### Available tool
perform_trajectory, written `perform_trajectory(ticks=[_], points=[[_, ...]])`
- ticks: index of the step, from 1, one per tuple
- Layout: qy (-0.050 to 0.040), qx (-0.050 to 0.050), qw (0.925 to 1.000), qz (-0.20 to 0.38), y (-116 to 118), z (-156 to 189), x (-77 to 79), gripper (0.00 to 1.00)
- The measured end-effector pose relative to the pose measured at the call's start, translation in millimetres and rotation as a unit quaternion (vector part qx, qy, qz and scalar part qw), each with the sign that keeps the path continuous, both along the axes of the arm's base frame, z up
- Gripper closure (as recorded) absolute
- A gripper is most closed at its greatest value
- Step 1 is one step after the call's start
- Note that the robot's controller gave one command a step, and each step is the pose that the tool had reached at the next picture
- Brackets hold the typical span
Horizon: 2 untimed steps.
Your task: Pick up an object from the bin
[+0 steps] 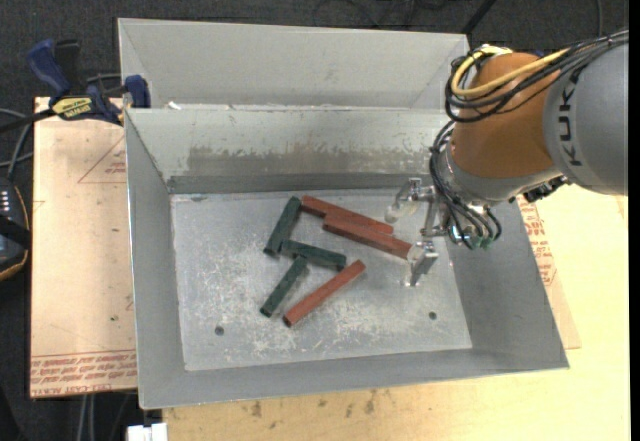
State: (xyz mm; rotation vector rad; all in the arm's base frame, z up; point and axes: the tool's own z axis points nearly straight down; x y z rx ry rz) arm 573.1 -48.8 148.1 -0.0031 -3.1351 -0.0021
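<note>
My gripper (413, 230) is down in the right half of the bin, open, with one finger (407, 197) toward the back and the other (419, 265) toward the front. The right end of a long red-brown bar (366, 236) reaches in between the two fingers. A second red-brown bar (345, 214) lies right behind it, almost parallel. A third red-brown bar (323, 293) lies slanted on the bin floor, in front and to the left of the gripper.
Three dark green bars (283, 226) (314, 253) (285, 289) lie in a loose cluster left of the red ones, mid-bin. The arm's orange-covered wrist with its cables hangs over the bin's right wall.
</note>
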Motion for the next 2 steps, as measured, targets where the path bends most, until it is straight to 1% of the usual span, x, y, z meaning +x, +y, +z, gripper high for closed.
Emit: perform_trajectory(ticks=[1,2], points=[[-0.0036,0.000,1.0000,0.000,0.0,4.0,1.9,0.00],[-0.0109,-0.001,0.9979,-0.064,-44.5,-70.6,26.6,1.00]])
